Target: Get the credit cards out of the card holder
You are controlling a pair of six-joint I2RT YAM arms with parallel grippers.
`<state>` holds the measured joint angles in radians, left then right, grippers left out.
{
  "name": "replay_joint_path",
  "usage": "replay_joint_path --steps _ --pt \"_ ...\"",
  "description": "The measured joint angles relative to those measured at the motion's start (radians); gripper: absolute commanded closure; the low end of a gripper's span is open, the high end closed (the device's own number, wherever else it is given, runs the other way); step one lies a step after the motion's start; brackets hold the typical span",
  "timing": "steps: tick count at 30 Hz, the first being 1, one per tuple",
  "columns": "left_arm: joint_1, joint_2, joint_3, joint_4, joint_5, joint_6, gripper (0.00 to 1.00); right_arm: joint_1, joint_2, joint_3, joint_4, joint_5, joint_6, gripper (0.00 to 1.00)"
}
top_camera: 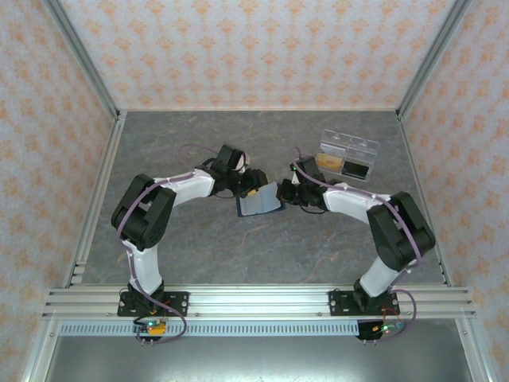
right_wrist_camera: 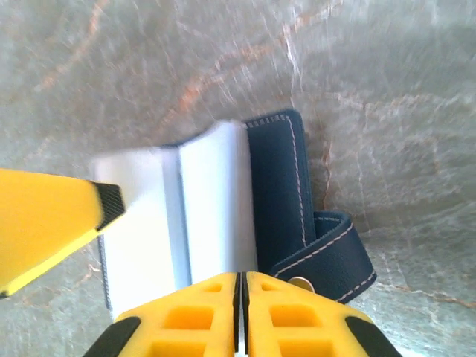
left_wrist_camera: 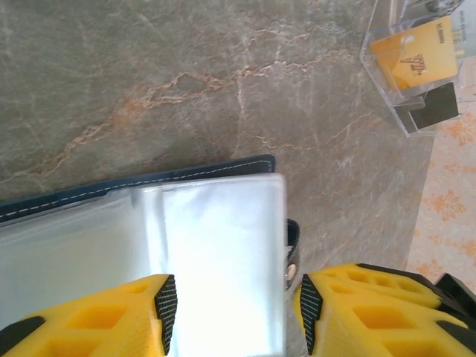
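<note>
Top external view: card holder lies open mid-table, between both arms. Contents: credit cards out, in clear box at right. Left gripper: jaws apart, straddling a pale sleeve's edge. Right gripper: closed at holder's edge. Extraction apparently at least partly done.

A robotics lab test cell: a grey stone-patterned tabletop boxed in by cream panels printed with orange motifs at nine, twelve and three o'clock, silver aluminium corner posts, and a slotted aluminium rail at six o'clock carrying two white-and-black robot arms.
</note>
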<state>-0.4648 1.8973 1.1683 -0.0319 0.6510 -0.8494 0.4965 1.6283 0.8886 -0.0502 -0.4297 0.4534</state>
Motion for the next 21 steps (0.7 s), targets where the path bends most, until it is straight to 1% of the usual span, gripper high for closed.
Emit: replay_joint_path --steps 3,5,10,12,14,17,21 --pt "0.0 0.008 0.029 0.001 0.001 -0.009 0.59 0.0 -0.045 -0.022 0.032 0.024 0.0 0.83" --pt "0.0 0.021 0.047 0.004 0.003 -0.012 0.63 0.0 -0.055 -0.029 0.046 0.012 -0.005 0.84" --pt "0.0 0.031 0.05 -0.027 -0.022 -0.013 0.64 0.01 0.005 0.001 0.051 -0.057 -0.012 0.84" --pt "0.002 0.03 0.05 -0.049 -0.047 -0.01 0.61 0.021 0.052 0.029 0.042 -0.069 -0.012 0.82" --pt "0.008 0.027 0.049 -0.082 -0.078 -0.007 0.56 0.03 0.097 0.058 0.023 -0.077 -0.013 0.76" --pt "0.022 0.004 0.023 -0.112 -0.121 -0.008 0.48 0.033 0.145 0.085 0.0 -0.089 -0.012 0.71" --pt "0.033 -0.042 -0.02 -0.156 -0.163 -0.01 0.44 0.033 0.175 0.107 -0.039 -0.089 -0.011 0.65"
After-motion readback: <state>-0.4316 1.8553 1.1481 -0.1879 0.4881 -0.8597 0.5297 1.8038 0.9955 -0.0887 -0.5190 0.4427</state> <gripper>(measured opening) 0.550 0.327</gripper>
